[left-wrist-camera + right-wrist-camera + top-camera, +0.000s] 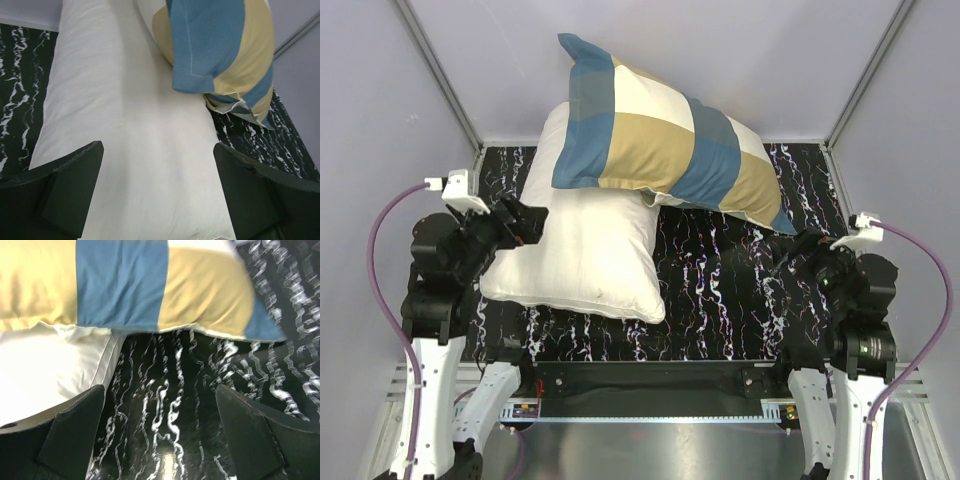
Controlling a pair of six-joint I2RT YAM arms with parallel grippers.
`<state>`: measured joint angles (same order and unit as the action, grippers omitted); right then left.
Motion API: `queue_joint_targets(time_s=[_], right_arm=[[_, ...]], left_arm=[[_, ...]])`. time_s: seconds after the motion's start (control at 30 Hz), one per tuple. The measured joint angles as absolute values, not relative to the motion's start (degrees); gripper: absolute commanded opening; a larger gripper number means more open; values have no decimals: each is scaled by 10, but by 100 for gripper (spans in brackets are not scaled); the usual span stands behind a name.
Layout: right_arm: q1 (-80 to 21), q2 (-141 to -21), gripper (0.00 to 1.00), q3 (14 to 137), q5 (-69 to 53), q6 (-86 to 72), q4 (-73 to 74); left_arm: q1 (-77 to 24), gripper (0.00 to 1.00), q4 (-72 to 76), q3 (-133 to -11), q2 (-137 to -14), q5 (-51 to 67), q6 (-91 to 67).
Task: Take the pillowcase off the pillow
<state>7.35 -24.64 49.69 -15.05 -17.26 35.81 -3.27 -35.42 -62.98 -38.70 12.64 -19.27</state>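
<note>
Pillowcase (pixel 660 140): top centre, filled out, lying across the pillow's (pixel 580 250) far end; long axis upper left to right.
Left claw (pixel 525 222): wide open, empty, at the pillow's left edge.
Right claw (pixel 807 252): wide open, empty; we judge it nearer the pillowcase's lower-right corner.

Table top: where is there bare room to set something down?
Free: the black marbled table between the bare white pillow and the right gripper, on the near side of the checked pillowcase. Crowded: the left and back, where the pillows are stacked and the left gripper faces them.
</note>
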Motion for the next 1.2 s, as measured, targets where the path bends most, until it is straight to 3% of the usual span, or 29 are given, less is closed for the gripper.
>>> queue_joint_targets(time_s=[0.27, 0.6, 0.9, 0.93, 0.97, 1.07, 1.2], right_arm=[[74, -286, 98, 435, -231, -203, 328], [44, -287, 96, 397, -297, -257, 251], [-205, -424, 95, 402, -190, -259, 201], [-225, -441, 95, 402, -182, -260, 194], [-257, -460, 95, 402, -164, -264, 185], [-359, -513, 95, 401, -114, -279, 141], [-468, -610, 95, 401, -66, -304, 46]], left_arm=[[-52, 99, -233, -631, -466, 180, -249], [-200, 99, -159, -678, -628, 131, -252], [-233, 99, -155, -732, -704, 86, -237], [-234, 94, -155, -737, -707, 81, -234], [-235, 64, -156, -742, -708, 77, -230], [-236, 23, -160, -751, -714, 67, -216], [-235, 1, -164, -753, -723, 60, -205]])
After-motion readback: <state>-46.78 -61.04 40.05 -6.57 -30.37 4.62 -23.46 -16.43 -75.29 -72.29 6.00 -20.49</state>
